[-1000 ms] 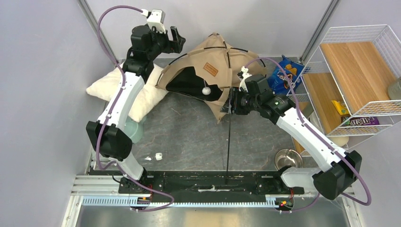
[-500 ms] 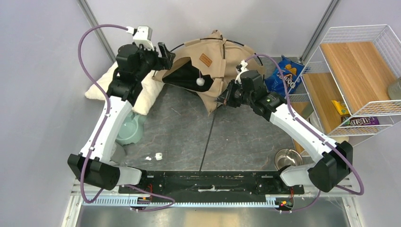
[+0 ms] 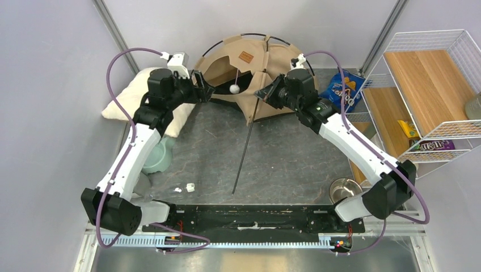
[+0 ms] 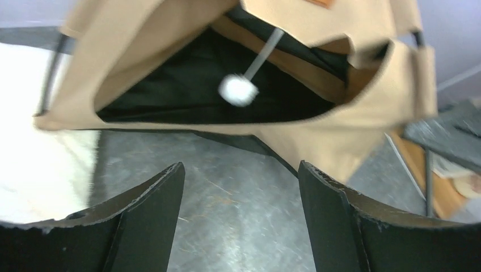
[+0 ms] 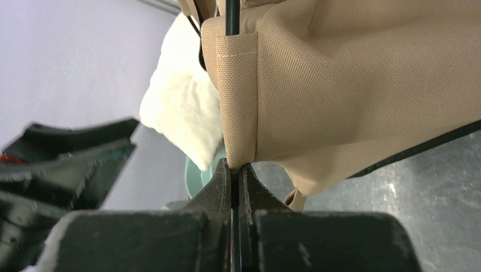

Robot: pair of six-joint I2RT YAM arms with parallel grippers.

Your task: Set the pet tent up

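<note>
Grey marbled table (image 3: 295, 164), boxed in by pale lilac walls. At its far edge, against the back wall, the pet tent (image 3: 272, 68), tan with a black lining. Right of the tent, a white wire shelf (image 3: 448, 39) with wooden boards. Left of the tent, a fluffy white pillow (image 3: 127, 99). Just right of the tent, short of the shelf, a blue snack bag (image 3: 343, 85).

Left fingers (image 4: 147, 221) spread wide, gripping nothing, with bare table between them, just left of the tent's mouth and apart from the fabric. Right fingers (image 5: 224, 181) pressed shut on the black pole (image 3: 244, 150), at the stitched sleeve on the tent's front corner.

Tent mouth turned toward the near left, broad side along the back wall, thin black arcs over the top. Gripped pole slanting from the front corner toward the near edge, free end well away from the tent. Inside the mouth, a dangling white pompom (image 4: 238, 90). Above the mouth, a small brown label (image 3: 245, 56).
</note>
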